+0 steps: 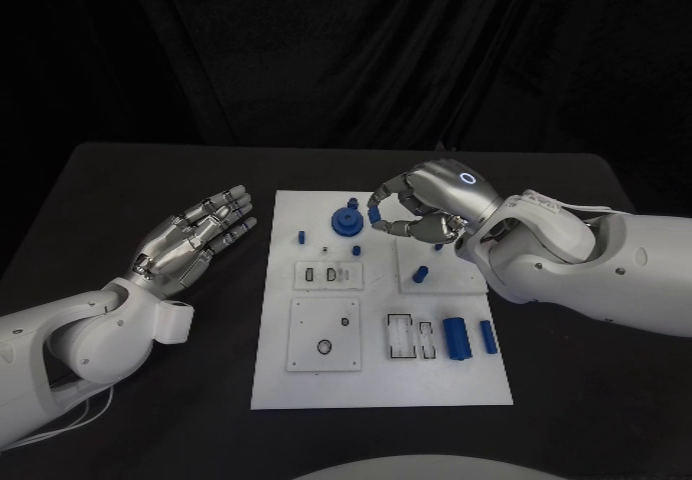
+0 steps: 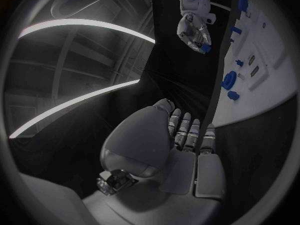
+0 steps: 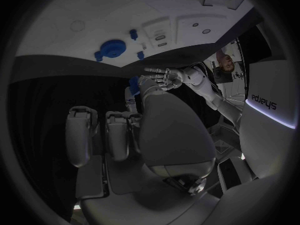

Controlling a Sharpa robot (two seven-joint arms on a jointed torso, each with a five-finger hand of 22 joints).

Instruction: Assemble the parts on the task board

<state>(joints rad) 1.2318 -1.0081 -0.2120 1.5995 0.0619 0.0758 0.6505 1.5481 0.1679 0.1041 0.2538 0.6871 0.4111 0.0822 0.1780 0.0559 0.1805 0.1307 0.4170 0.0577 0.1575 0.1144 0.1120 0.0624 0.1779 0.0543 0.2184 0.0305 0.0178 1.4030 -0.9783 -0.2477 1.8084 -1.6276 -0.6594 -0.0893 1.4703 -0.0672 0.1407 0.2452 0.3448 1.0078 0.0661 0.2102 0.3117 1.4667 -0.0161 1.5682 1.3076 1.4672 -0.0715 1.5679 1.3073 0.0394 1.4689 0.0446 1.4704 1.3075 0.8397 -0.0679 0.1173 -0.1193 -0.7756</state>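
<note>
At the task board's [image 1: 381,390] twelve o'clock edge, the right hand [image 1: 421,205] pinches a small blue part [image 1: 375,213]; seat it squarely, left hand [image 1: 195,237] spread aside.

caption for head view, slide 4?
Right hand holds a blue part above the task board; left hand rests open beside it.

A black table [image 1: 130,190] carries the white task board [image 1: 382,385] at its middle.

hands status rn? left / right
Left hand: open, fingers spread, holding nothing, over the table beside the task board.
Right hand: fingers curled, pinching a small blue part.
</note>
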